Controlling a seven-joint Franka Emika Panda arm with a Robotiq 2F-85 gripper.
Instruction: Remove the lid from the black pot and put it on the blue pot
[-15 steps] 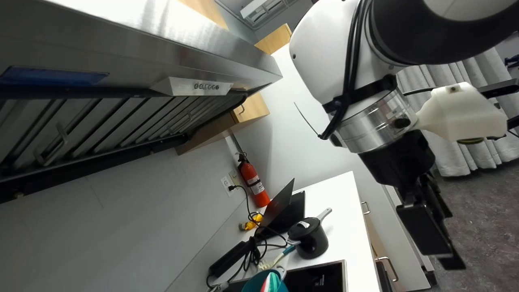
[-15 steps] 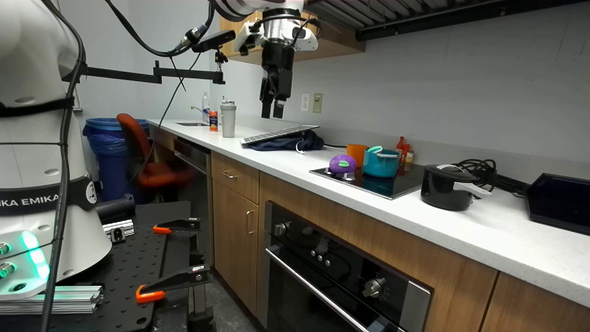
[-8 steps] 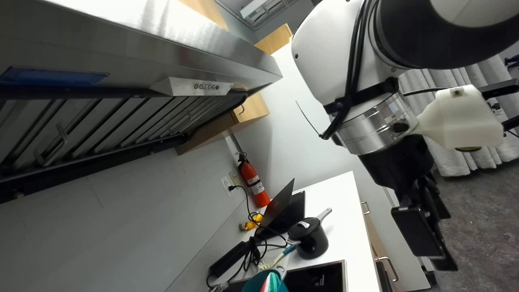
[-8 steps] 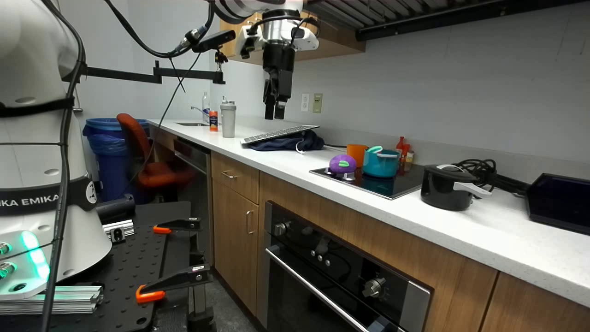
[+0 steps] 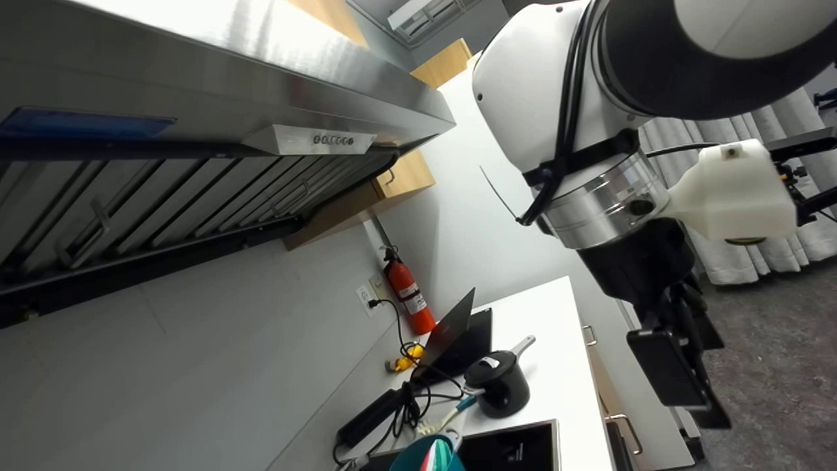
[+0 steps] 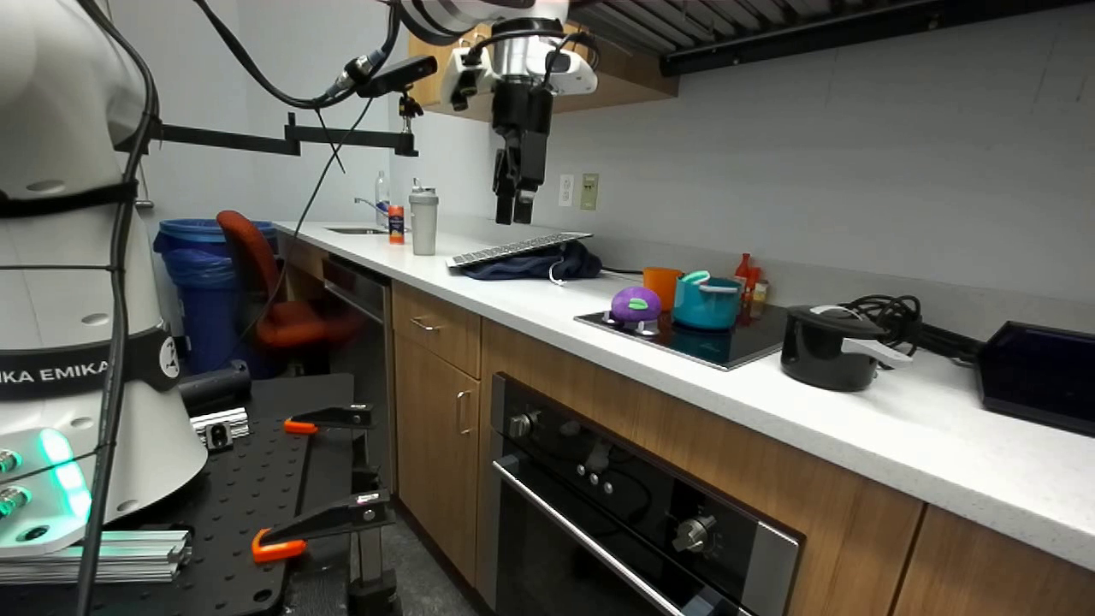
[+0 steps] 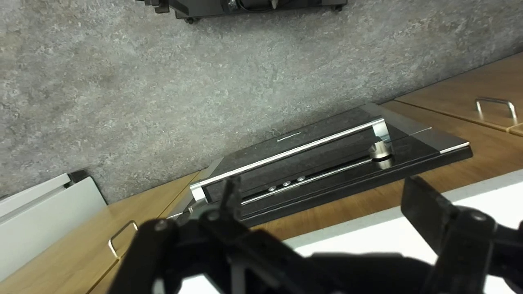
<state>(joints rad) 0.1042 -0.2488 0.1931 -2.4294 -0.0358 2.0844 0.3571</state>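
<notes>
The black pot (image 5: 509, 398) (image 6: 823, 359) stands on the white counter in both exterior views. Its dark lid (image 5: 487, 370) (image 6: 843, 322) sits on top, and a light grey handle sticks out. The blue pot (image 5: 407, 456) (image 6: 708, 308) is teal and stands on the black cooktop. A striped red, white and green thing shows in its opening in an exterior view. My gripper (image 5: 709, 392) (image 6: 513, 212) hangs high above the counter, pointing down, well away from both pots. In the wrist view the gripper (image 7: 327, 196) is open with nothing between its fingers. Neither pot shows there.
A range hood (image 5: 196, 176) (image 6: 770, 30) overhangs the counter. Beside the blue pot are a purple toy (image 6: 636, 304), an orange cup (image 6: 662, 286) and small bottles (image 6: 746, 274). A keyboard (image 6: 517, 249) lies on dark cloth. A dark tray (image 6: 1039, 376) and cables (image 6: 894, 315) are near the black pot.
My gripper has shifted slightly: to the right in one exterior picture and to the left in another, staying high. The pots and lid have not moved.
</notes>
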